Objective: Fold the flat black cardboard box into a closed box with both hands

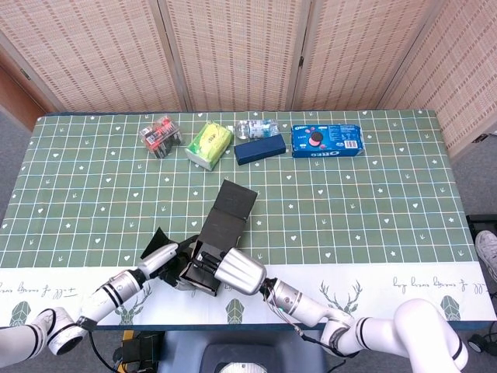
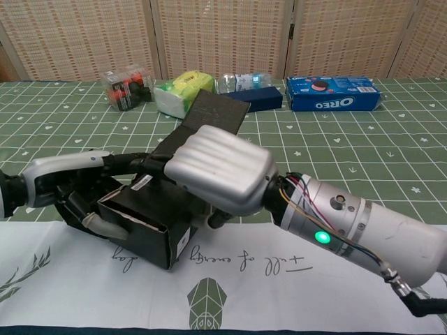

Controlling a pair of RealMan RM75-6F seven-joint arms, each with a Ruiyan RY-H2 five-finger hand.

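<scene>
The black cardboard box (image 1: 220, 233) (image 2: 150, 223) lies partly formed near the table's front edge, its long lid flap (image 2: 213, 110) stretching away toward the back. My right hand (image 1: 238, 274) (image 2: 220, 169) lies over the box's top and right side and grips it. My left hand (image 1: 159, 259) (image 2: 77, 192) holds the box's open left end, fingers wrapped round its edge. A black side flap (image 1: 158, 238) sticks out to the left of the box. The box's inside is hidden.
Along the back stand a clear pack with red items (image 1: 160, 136), a yellow-green tissue pack (image 1: 210, 144), a water bottle (image 1: 258, 126), a dark blue box (image 1: 260, 148) and a blue Oreo pack (image 1: 327, 141). A white cloth strip (image 2: 279, 279) borders the front edge.
</scene>
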